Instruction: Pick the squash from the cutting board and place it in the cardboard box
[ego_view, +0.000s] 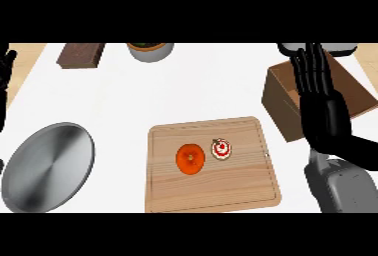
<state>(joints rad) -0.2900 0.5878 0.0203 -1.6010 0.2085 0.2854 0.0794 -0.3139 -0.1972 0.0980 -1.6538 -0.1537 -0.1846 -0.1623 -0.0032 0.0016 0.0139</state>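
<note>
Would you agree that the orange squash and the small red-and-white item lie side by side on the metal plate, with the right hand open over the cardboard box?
Not quite. The head view shows the squash and the red-and-white item lying on the wooden cutting board, not the metal plate. The right hand is indeed open over the cardboard box.

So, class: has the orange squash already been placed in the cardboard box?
No, the squash lies on the cutting board, apart from the cardboard box.

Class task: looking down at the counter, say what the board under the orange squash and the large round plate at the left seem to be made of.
The rectangular light brown cutting board looks like wood with a matte finish: fine parallel grain lines run across it. The large round grey plate looks like brushed metal: streaky highlights fan over its surface, though glazed ceramic cannot be excluded.
</note>
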